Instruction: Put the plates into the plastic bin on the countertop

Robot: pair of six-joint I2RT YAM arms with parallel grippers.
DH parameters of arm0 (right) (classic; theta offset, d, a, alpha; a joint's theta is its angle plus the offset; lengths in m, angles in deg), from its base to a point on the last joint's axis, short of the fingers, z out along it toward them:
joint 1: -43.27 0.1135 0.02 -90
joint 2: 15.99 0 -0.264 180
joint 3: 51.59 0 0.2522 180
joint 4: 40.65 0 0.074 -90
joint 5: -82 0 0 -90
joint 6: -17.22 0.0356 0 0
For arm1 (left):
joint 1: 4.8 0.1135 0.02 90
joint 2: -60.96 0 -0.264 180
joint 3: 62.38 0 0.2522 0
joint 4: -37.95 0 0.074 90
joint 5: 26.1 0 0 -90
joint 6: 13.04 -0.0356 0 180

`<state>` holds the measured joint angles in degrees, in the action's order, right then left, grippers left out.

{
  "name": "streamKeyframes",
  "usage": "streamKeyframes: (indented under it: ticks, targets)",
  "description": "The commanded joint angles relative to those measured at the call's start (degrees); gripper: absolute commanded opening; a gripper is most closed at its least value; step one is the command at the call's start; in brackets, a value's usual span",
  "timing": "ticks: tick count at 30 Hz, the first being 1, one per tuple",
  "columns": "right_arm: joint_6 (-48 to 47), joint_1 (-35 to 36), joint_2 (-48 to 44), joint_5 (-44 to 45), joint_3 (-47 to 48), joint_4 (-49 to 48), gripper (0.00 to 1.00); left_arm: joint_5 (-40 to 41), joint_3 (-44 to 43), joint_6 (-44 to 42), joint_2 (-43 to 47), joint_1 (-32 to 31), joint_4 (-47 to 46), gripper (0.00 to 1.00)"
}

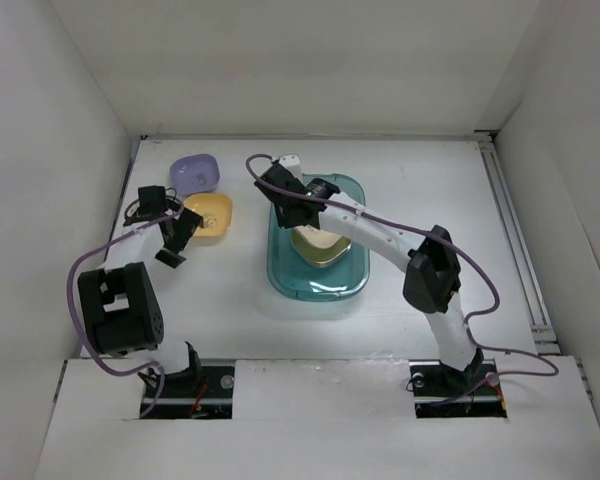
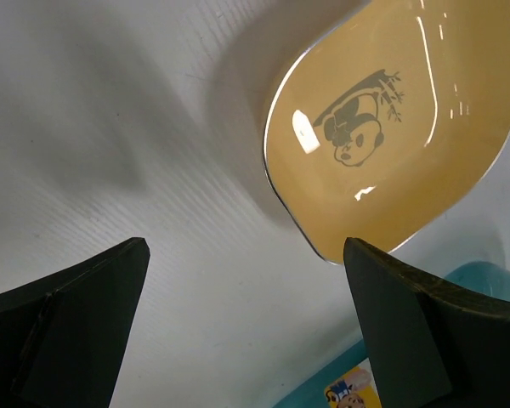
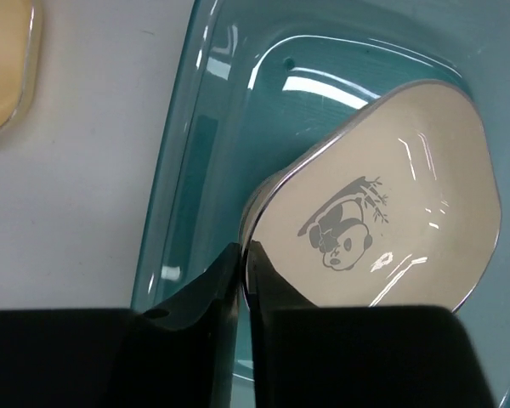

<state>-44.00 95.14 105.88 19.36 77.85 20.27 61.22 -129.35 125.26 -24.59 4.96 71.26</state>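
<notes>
right gripper (image 3: 245, 270): jaws drawn to a thin slit, pinching the rim of the cream plate (image 3: 391, 204).
cream plate: rounded-square, panda print at centre. it lies inside the plastic bin (image 3: 174, 187), about the middle of it in the top view. a second rim shows just under its left edge; what that belongs to cannot be told.
plastic bin: translucent teal, rounded-rectangular, standing on the countertop (image 1: 430, 180) near the middle, long side running front to back. a small colourful label (image 2: 350, 395) shows at its edge in the left wrist view.
left gripper (image 2: 246, 331): jaws spread as wide as they go, nothing between them, hanging over bare countertop to the left of the bin.
orange-yellow plate (image 2: 391, 127): panda print at centre, flat on the countertop just beyond the left gripper's fingers. it lies left of the bin and apart from it.
purple plate (image 1: 195, 172): flat on the countertop, just behind the orange-yellow plate and near the rear wall (image 1: 300, 60), outside the bin.
</notes>
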Motion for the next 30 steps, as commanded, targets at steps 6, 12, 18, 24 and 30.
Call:
streamKeyframes:
  ticks: [6,12,18,24,30]
  targets:
    - [1.5,1.7,-4.3,1.6,0.8,-2.3,0.59,-3.0,1.0,1.3,-5.0,0.1,-7.2,1.00]
    - [1.5,3.8,-6.9,4.0,2.1,-0.4,0.67,-3.0,-0.9,2.4,-10.0,0.1,-7.9,0.93]
    - [1.5,5.7,-13.0,5.4,-1.5,-2.4,0.67,-3.0,-0.9,3.7,-12.2,0.1,-8.5,0.82]
    - [1.5,6.2,-18.0,5.4,-6.7,-4.9,0.67,-1.8,0.3,5.6,-12.8,0.1,-7.3,0.29]
    - [1.5,6.2,-20.3,6.6,-8.9,-5.4,0.67,-2.3,1.4,5.1,-11.7,0.1,-5.0,0.00]
